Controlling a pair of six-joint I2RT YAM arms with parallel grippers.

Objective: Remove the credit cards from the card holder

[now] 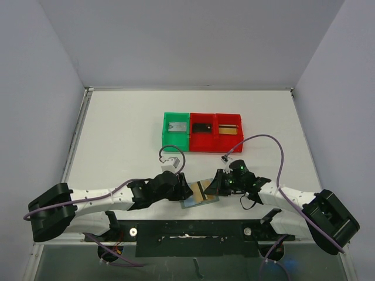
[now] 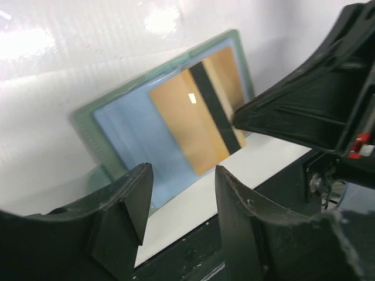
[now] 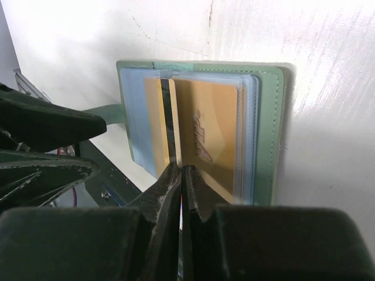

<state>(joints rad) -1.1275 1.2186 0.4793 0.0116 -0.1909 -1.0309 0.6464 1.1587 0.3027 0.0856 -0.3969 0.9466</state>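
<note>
Black fingers of the left gripper point(image 2: 181, 175) stand spread over the card holder point(image 2: 126, 132) at its left corner, apparently ready to pin it. It lies open on the table point(image 2: 58, 76) between both arms, baring a gold card point(image 2: 187, 123). The right gripper point(image 3: 179, 172), pressed together, pinches that card's edge, probably to slide it out.

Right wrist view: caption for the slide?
Right end effector pinching a gold credit card at the open card holder.

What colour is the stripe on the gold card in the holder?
Black. The stripe on the card shows best in the left wrist view.
</note>
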